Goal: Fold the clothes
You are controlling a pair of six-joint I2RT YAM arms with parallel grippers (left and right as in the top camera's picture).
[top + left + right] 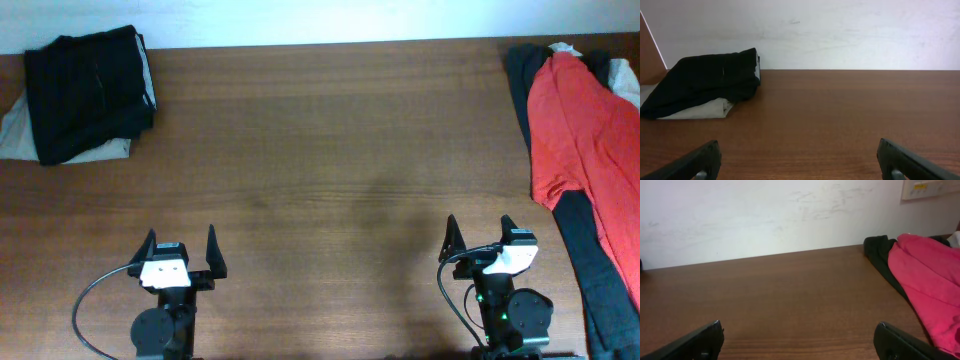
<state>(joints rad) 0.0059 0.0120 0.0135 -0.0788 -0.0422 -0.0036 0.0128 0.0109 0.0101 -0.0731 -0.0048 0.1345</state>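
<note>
A red shirt (578, 130) lies unfolded on dark clothes (600, 270) at the table's right edge; it also shows in the right wrist view (927, 275). A folded black garment (90, 90) sits on a folded beige one (15, 130) at the far left, also in the left wrist view (705, 80). My left gripper (180, 248) is open and empty near the front edge, its fingers apart in the left wrist view (800, 162). My right gripper (480, 235) is open and empty at the front right, left of the red shirt; its fingers show in the right wrist view (800, 340).
The brown wooden table (330, 150) runs to a white wall at the back. A white garment (622, 75) peeks out at the far right corner. A wall plate (930, 187) is on the wall.
</note>
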